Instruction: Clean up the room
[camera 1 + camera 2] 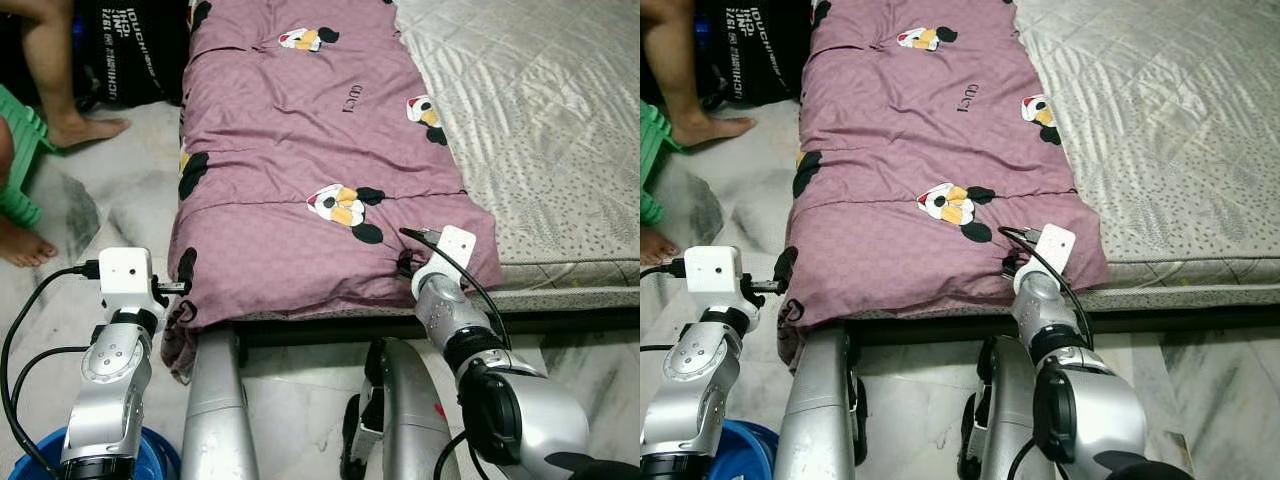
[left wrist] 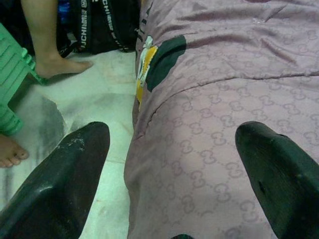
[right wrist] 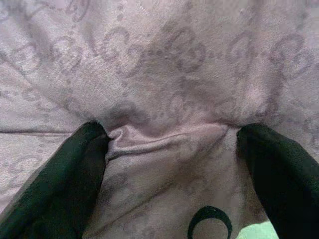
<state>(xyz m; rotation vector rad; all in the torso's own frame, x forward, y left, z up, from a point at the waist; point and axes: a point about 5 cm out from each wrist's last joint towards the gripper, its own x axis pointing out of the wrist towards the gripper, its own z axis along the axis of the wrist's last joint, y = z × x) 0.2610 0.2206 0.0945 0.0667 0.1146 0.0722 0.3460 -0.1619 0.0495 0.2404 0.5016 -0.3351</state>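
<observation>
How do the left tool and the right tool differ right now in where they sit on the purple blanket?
The left tool sits at the purple blanket's near left corner, beside the floor; the right tool sits at the near right corner, over the mattress. The left tool's fingers straddle the blanket's side edge; the right's fingers press into bunched cloth. Both are open and spread wide.

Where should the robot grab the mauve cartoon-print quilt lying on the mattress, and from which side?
Probably the near hem of the mauve cartoon-print quilt, at its two corners, coming from the foot of the bed. That edge overhangs the grey quilted mattress and hangs loose. The left gripper is open at the floor-side corner; the right gripper presses open into a fold near the other corner.
</observation>
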